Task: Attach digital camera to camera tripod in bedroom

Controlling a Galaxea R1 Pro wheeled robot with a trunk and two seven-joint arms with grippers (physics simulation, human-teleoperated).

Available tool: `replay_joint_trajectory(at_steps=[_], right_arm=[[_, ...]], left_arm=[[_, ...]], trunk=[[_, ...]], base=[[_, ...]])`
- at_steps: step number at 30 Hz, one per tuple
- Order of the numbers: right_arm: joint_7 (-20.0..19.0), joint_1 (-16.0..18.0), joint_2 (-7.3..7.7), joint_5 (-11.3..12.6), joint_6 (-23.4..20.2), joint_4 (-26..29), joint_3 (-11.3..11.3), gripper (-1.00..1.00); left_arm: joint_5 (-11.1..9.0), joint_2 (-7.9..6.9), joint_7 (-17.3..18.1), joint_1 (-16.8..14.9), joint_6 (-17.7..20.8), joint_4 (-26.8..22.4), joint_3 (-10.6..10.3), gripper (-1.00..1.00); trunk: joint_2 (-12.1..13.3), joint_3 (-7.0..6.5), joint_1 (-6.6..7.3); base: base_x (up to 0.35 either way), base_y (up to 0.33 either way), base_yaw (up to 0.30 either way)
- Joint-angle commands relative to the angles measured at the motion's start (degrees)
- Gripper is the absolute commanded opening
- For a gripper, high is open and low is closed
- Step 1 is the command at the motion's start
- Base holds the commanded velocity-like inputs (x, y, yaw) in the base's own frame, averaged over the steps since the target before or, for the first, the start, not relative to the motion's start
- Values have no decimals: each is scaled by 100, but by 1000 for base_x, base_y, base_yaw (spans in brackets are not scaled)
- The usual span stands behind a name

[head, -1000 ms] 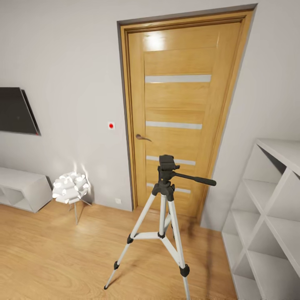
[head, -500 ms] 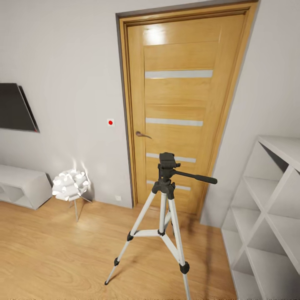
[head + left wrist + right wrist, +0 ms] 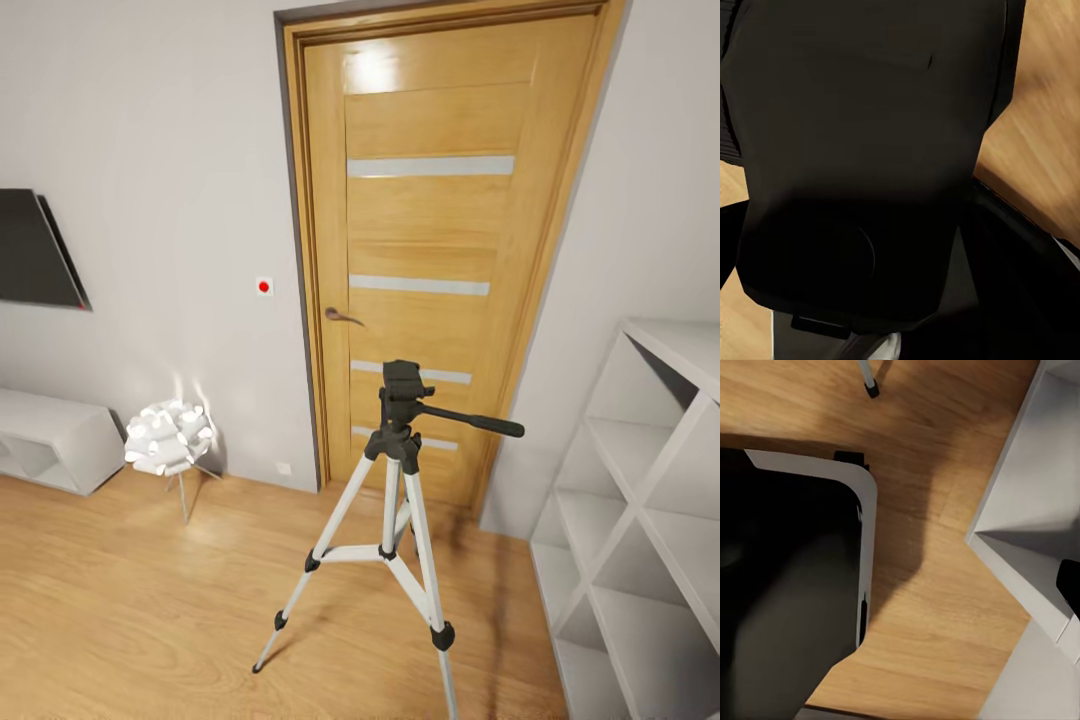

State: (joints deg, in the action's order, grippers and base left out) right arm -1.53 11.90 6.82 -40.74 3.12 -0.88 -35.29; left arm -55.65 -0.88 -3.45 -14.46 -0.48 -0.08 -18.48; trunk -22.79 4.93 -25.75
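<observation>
Camera tripod stands upright on the wood floor before the oak door, its black pan bar pointing toward the white shelf unit. We see a tripod foot near that shelf in the right wrist view. We cannot tell either gripper's state.

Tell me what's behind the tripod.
Behind the camera tripod stands a closed oak door in a pale grey wall. The tripod's head and legs cover part of the door's lower panels.

One camera tripod, one door, one lamp, one television.
</observation>
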Motion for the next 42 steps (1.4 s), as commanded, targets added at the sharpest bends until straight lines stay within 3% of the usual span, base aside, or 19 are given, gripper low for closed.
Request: replay_joint_trajectory(at_steps=[1,42], right_arm=[[-14,5,4,-30,22,-9,-48,100],[-28,5,-5,38,-259,-97,-55,100]], left_arm=[[-36,1,-7,-4,-5,-1,-51,-100],[-43,1,-7,-4,62,8,-51,-100]], trunk=[[-13,22,-3],[-13,395,-3]], base=[[0,0,0],[0,0,0]])
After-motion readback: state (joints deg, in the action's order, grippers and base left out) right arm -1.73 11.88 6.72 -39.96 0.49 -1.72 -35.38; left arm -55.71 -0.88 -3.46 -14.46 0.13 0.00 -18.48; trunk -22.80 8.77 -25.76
